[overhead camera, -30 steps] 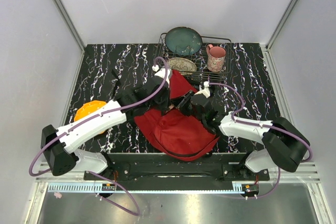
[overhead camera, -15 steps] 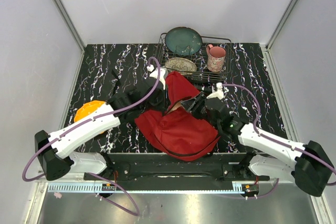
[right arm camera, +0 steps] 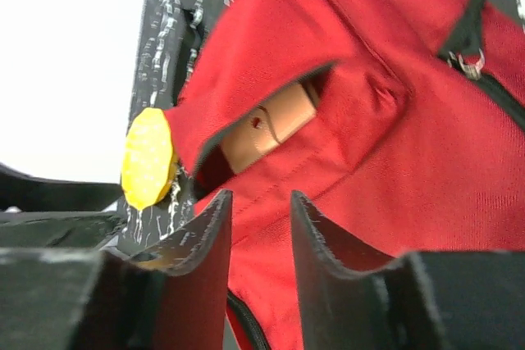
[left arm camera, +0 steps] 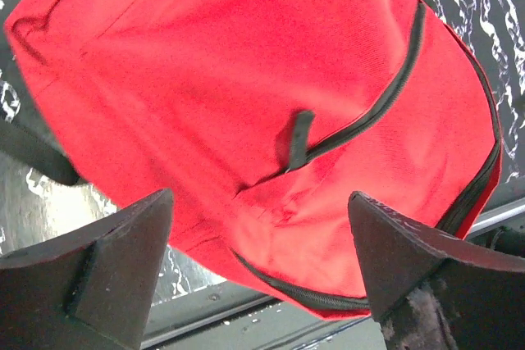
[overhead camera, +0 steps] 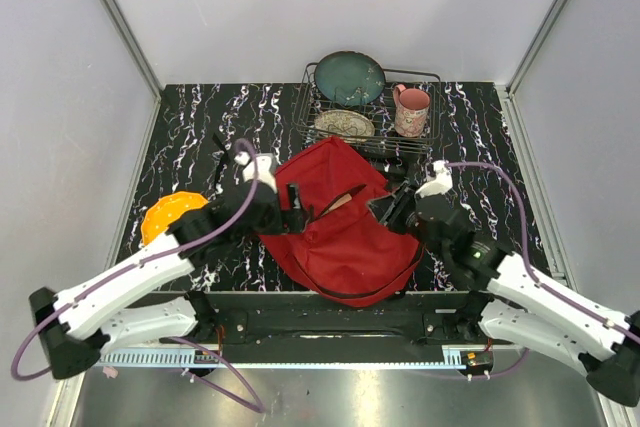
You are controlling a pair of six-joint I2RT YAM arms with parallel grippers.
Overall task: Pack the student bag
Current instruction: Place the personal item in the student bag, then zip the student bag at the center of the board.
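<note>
The student bag (overhead camera: 345,237), red with black zipper trim, lies slumped at the table's near middle. Its top opening gapes, and a tan object (overhead camera: 346,199) shows inside. The left gripper (overhead camera: 296,203) hovers at the bag's left edge with its jaws wide apart and nothing between them. In the left wrist view the bag (left arm camera: 246,79) fills the frame beyond the left gripper (left arm camera: 261,231). My right gripper (overhead camera: 389,210) sits at the bag's right side, jaws a little apart and empty. The right wrist view shows the bag (right arm camera: 410,145), the tan object (right arm camera: 267,125) in its opening, and the right gripper (right arm camera: 256,223).
A wire dish rack (overhead camera: 432,77) at the back holds a teal plate (overhead camera: 349,77), a patterned plate (overhead camera: 344,124) and a pink mug (overhead camera: 411,110). An orange-yellow round object (overhead camera: 168,215) lies left of the bag, seen as a yellow object (right arm camera: 148,157) from the right wrist.
The left gripper has opened, let go of the bag and drawn back left. The right arm has pulled back to the right. The lifted bag top has dropped flatter.
</note>
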